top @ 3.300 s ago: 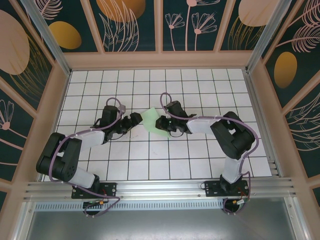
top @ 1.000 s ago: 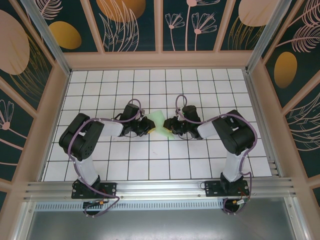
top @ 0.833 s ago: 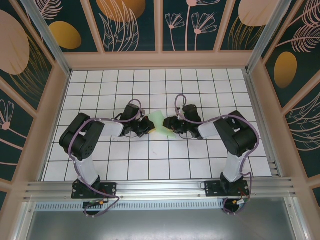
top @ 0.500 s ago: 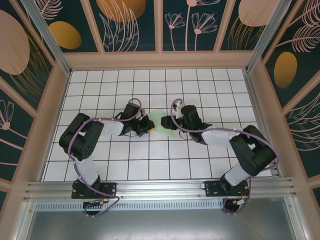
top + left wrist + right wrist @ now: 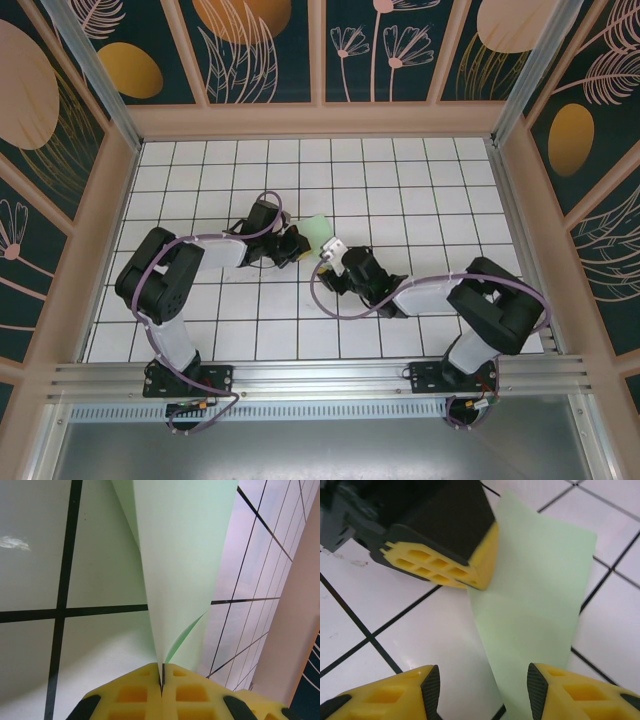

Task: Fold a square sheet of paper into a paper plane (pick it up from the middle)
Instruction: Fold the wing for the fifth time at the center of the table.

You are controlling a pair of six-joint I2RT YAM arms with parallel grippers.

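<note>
The pale green sheet of paper (image 5: 318, 228) is folded and stands up off the tiles near the table's middle. My left gripper (image 5: 297, 243) is shut on its left end. In the left wrist view the yellow fingertips (image 5: 145, 692) pinch the folded edge at the left gripper (image 5: 162, 677), and the paper (image 5: 180, 555) fans away from them. My right gripper (image 5: 328, 258) sits just on the near side of the paper, open and holding nothing. In the right wrist view the right gripper (image 5: 482, 695) has its jaws spread wide, with the paper (image 5: 540, 595) and the left fingers (image 5: 445, 562) ahead.
The white grid table (image 5: 400, 180) is ringed by a tan wooden wall (image 5: 320, 120). A rail (image 5: 320, 375) runs along the near edge by the arm bases. Both arms crowd the middle of the table.
My right gripper has let go of the paper and drawn back toward the near side, its arm swinging low. The left gripper keeps its hold after moving in toward the middle.
</note>
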